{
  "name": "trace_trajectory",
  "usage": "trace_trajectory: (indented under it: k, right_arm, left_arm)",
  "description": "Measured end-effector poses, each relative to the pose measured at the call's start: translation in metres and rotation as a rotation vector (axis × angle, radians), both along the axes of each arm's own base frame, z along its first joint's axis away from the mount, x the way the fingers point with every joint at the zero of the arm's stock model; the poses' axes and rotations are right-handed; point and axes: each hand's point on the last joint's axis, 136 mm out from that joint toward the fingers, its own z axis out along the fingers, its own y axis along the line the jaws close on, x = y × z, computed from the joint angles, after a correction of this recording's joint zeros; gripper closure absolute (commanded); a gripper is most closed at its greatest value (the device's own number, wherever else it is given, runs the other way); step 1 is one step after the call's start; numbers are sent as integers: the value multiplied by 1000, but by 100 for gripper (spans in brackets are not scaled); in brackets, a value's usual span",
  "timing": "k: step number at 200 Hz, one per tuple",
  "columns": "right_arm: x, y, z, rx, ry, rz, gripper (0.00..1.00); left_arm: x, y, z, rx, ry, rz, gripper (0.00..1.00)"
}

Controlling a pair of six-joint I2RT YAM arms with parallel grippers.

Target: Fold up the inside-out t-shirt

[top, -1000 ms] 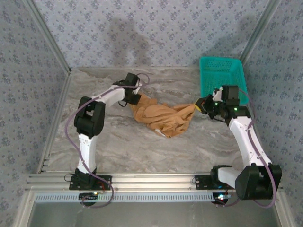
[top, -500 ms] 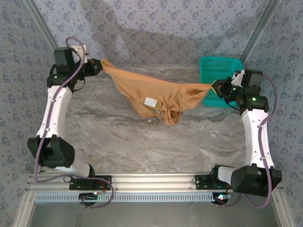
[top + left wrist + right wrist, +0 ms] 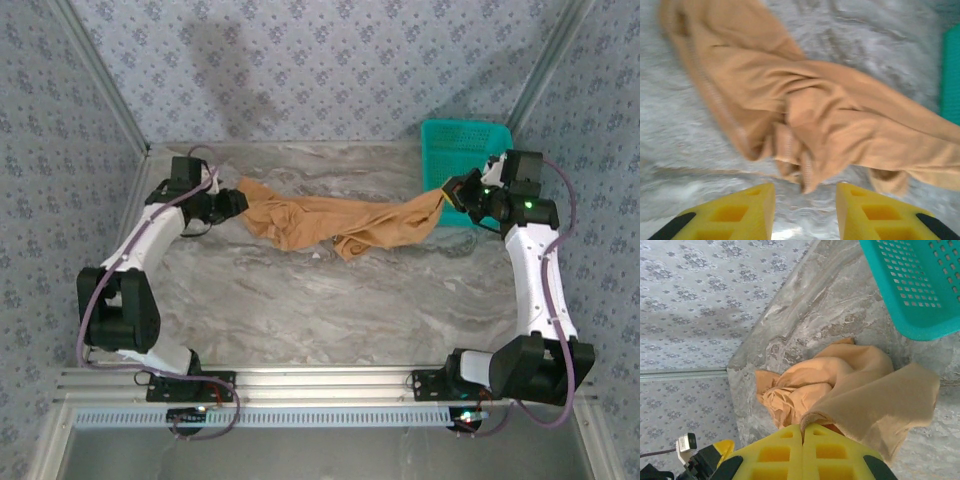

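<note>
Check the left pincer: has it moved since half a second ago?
Yes. The left pincer has dropped from in front of the back wall to low over the marble table.

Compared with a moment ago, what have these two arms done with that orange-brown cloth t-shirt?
The tan-orange cloth t-shirt, stretched in the air between both tools half a second ago, now lies on the grey marbled table. The left tool came down and let go, standing open beside the cloth. The right tool still pinches the other end. The teal plastic basket stayed put.
</note>
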Motion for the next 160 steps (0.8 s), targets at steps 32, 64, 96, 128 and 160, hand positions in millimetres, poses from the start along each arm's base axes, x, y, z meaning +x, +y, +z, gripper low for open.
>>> trace_trajectory:
  k: [32,64,96,128,160]
  right_arm:
    - [-2,5,-7,-6,14,19,100]
    - [-4,11,-14,-9,24,40,100]
    - [-7,13,-24,-9,47,50,100]
    - [-7,13,-26,-16,47,57,100]
    - [-7,14,-27,-20,45,64,100]
  left_arm:
    - [-8,-7,-22,114,32,-1,57]
    - [-22,-58,-55,202,85,-118,56]
    - [-40,-93,-97,281,170,-157,55]
    - [-39,-90,-117,324,210,-88,55]
    - [-26,-87,-110,332,181,-31,56]
